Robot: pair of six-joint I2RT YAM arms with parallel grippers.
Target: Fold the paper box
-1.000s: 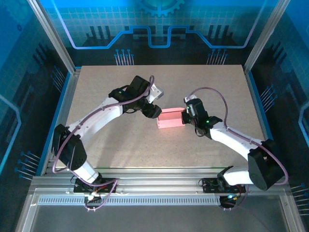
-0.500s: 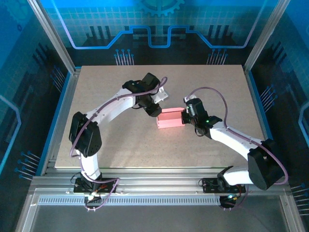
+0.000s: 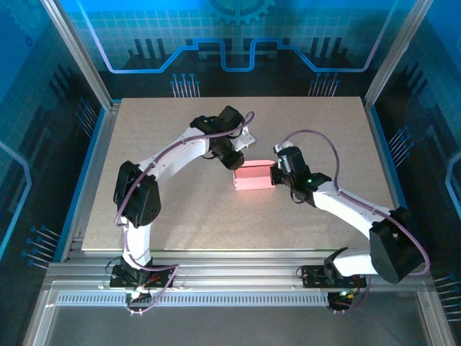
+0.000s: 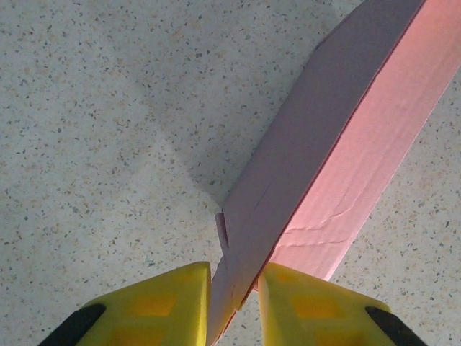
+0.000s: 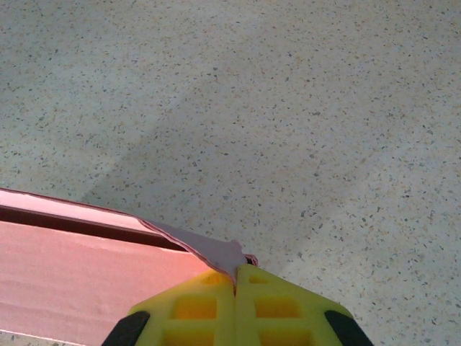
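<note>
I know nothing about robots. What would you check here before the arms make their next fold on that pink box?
1. Right gripper pinching a corner flap of the paper box: ok, shut on it.
2. Left gripper astride the box's upright wall: ok.
3. Left grip firm: cannot tell; the card sits between the jaws with little gap.
4. Box mid-table, between both arms: ok.
5. Card smooth: not ok, light wrinkles near the left gripper.
</note>
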